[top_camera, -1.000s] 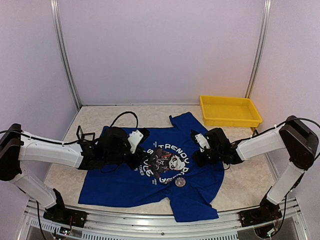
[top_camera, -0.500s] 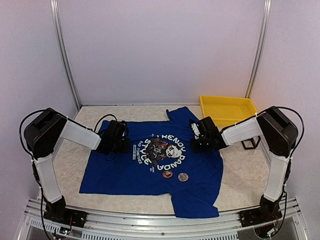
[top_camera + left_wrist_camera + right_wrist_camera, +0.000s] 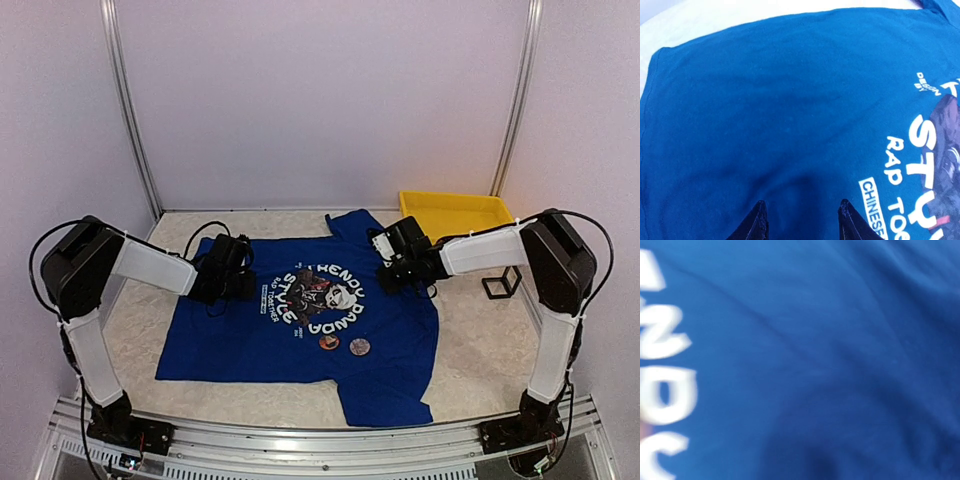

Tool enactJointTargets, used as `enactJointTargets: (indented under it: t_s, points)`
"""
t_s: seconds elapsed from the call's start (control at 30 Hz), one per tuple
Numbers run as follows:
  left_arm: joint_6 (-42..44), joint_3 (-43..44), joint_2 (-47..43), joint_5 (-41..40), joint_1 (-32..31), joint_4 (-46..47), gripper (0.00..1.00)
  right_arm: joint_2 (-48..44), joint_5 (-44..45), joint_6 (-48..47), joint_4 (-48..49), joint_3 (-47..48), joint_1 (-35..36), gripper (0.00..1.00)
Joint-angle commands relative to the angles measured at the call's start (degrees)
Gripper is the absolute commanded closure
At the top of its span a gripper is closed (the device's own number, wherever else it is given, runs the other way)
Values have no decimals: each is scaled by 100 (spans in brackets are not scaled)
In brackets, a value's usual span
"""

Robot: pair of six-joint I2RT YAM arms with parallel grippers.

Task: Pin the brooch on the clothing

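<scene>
The clothing [image 3: 290,345], a royal-blue T-shirt with a white print and a panda, lies spread on the table. Two round brooches rest on it below the print, an orange one [image 3: 329,342] and a paler one [image 3: 360,346]; whether they are pinned I cannot tell. My left gripper [image 3: 248,285] sits low over the shirt's hem end. In the left wrist view its fingertips [image 3: 760,220] stand apart on the blue cloth [image 3: 780,110], with the left gripper [image 3: 802,222] holding nothing. My right gripper [image 3: 388,272] is down at the shirt's right shoulder; the right wrist view shows only blurred cloth [image 3: 830,365].
A yellow tray [image 3: 450,197] stands at the back right, just behind the right arm. A small black stand [image 3: 500,284] sits on the table right of the shirt. Metal frame posts [image 3: 133,120] rise at the back corners.
The left arm has drawn back from the shirt's middle to its hem end, the right to its shoulder. The shirt has slid away from the near edge and lies flatter. The orange brooch, hidden a second ago, now shows.
</scene>
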Motion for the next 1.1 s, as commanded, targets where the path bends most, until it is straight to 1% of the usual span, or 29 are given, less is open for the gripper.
enactJointTargets:
  t_s: [0.0,0.07,0.27,0.43,0.57,0.7,0.77,0.83,0.87,0.93,0.97,1.0,1.07]
  points:
    - [-148,-429,-798,-63,-174,-254,55,-782,-276,220,-579,-283,422,84]
    - [-302,-674,-1111,-35,-308,-288,55,-937,-530,535,-893,-425,522,86]
    - [-812,-1392,-1927,105,-640,-566,54,-1124,-1276,1040,-1237,-1035,933,90]
    - [-1356,-2162,-2422,277,-690,-579,53,-1137,-1220,1472,-1430,-1553,1083,92]
    - [-1693,-2558,-2583,428,-744,-620,54,-1565,-1382,1700,-1277,-2133,1120,91]
    - [-1878,-2763,-2693,368,-861,-689,54,-1937,-1386,1740,-1389,-2200,1138,90]
    - [-1848,-2747,-2749,344,-881,-773,54,-2151,-1204,1638,-1302,-2135,1140,84]
    - [-1627,-2610,-2848,238,-901,-777,54,-2469,-896,1501,-964,-2095,1096,73]
    - [-1453,-2508,-2969,122,-901,-777,53,-2658,-817,1428,-753,-2078,1019,66]
    - [-1078,-2223,-3126,-98,-820,-744,49,-2976,-848,1251,-348,-2000,719,53]
    - [-920,-2053,-3204,-148,-711,-699,48,-3105,-917,1152,-153,-1977,503,49]
    - [-806,-1898,-3230,-148,-582,-614,45,-3217,-984,1051,0,-1960,264,43]
    - [-616,-1623,-3246,-24,-333,-322,38,-3466,-1000,927,383,-2044,-281,36]
